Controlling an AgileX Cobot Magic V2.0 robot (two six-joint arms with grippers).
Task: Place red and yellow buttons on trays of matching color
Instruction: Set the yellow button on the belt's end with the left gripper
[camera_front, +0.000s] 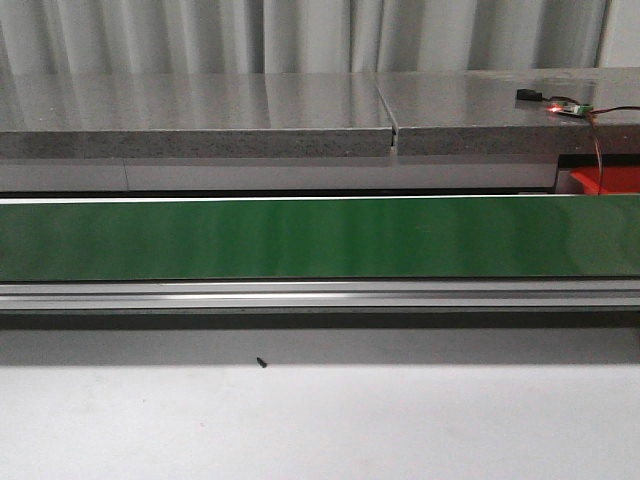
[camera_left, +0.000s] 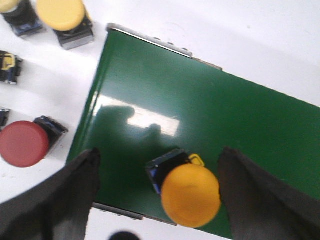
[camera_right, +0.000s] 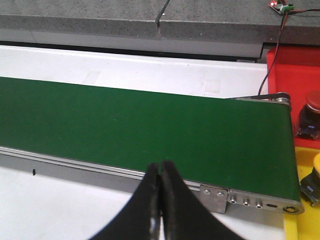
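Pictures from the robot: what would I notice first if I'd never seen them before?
Probably the long green belt stretching right across the front view. Next, the big yellow button lying on that belt between the open left gripper's dark fingers, with a red button on the white surface beside the belt's end.

Red tray (camera_front: 606, 181) mostly hidden behind green belt (camera_front: 300, 238) in front view, cut by right edge. Red button (camera_right: 314, 115) and yellow button (camera_right: 312, 184) in right wrist view cropped by frame edge. Left wrist view blurred throughout; yellow button (camera_left: 11, 14) at corner and small switch body (camera_left: 4, 116) cut off. Neither arm visible from front.
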